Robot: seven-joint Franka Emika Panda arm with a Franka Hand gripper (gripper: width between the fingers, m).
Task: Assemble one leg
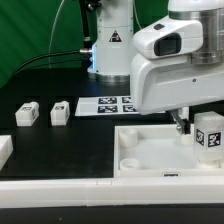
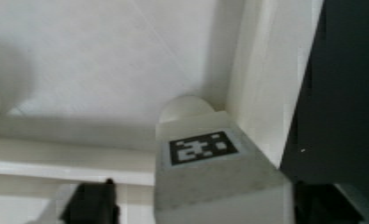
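A leg [image 1: 209, 138], a white block with a black-and-white tag, stands upright at the corner of the large white tray-like part [image 1: 150, 150] on the exterior view's right. In the wrist view the leg [image 2: 207, 150] rises from the tray's corner [image 2: 92, 80] and lies between my fingers. My gripper [image 1: 192, 126] straddles it. One dark finger [image 2: 96, 202] stands apart from the leg's side with a visible gap. The other finger blends into the dark edge beside the leg. The gripper [image 2: 204, 205] is open around the leg.
Two more legs [image 1: 27, 113] [image 1: 60, 112] lie on the black table at the exterior view's left. Another white part [image 1: 4, 150] pokes in at the far left edge. The marker board [image 1: 105, 104] lies behind the tray, before the arm's base [image 1: 108, 45].
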